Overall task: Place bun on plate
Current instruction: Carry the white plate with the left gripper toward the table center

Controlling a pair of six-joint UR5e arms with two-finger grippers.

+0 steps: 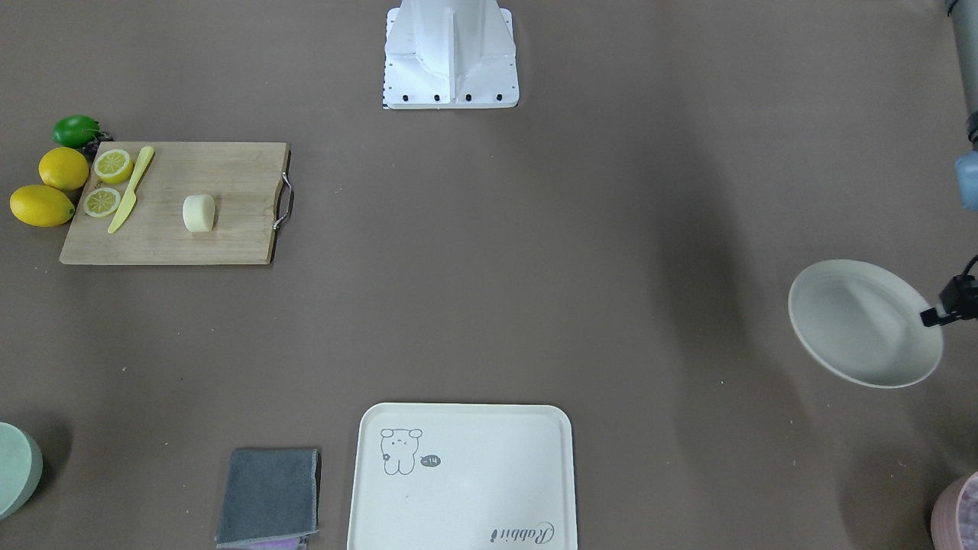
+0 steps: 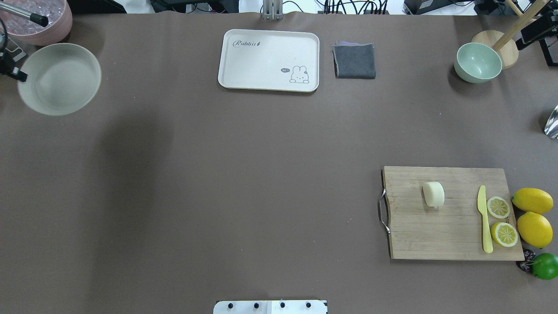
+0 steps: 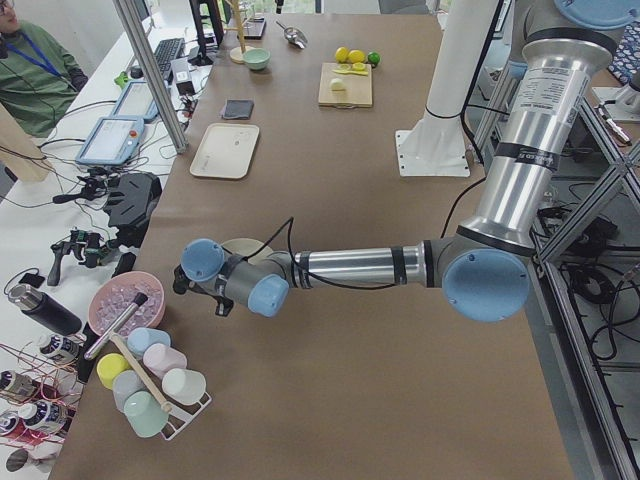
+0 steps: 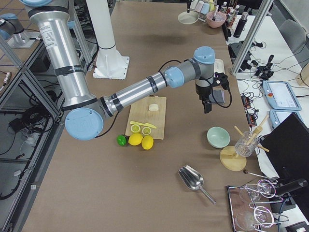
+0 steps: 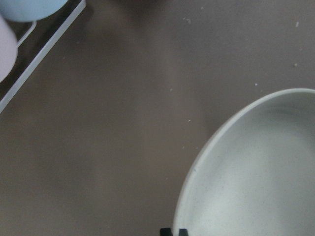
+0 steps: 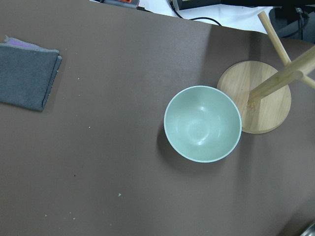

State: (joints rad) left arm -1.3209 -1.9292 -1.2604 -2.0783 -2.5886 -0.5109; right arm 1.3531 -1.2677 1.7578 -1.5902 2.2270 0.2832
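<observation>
The bun is a pale cream lump lying on the wooden cutting board; the overhead view shows the bun near the board's middle. Across the table is the off-white round plate, tilted, and the plate is at the far left in the overhead view. My left gripper is shut on the plate's rim; its fingertips show at the rim in the left wrist view. My right gripper hovers high between the grey cloth and the green bowl. I cannot tell whether it is open or shut.
On the board lie a yellow knife and two lemon halves; whole lemons and a lime sit beside it. A cream tray, grey cloth, green bowl, pink bowl and metal scoop are around the table.
</observation>
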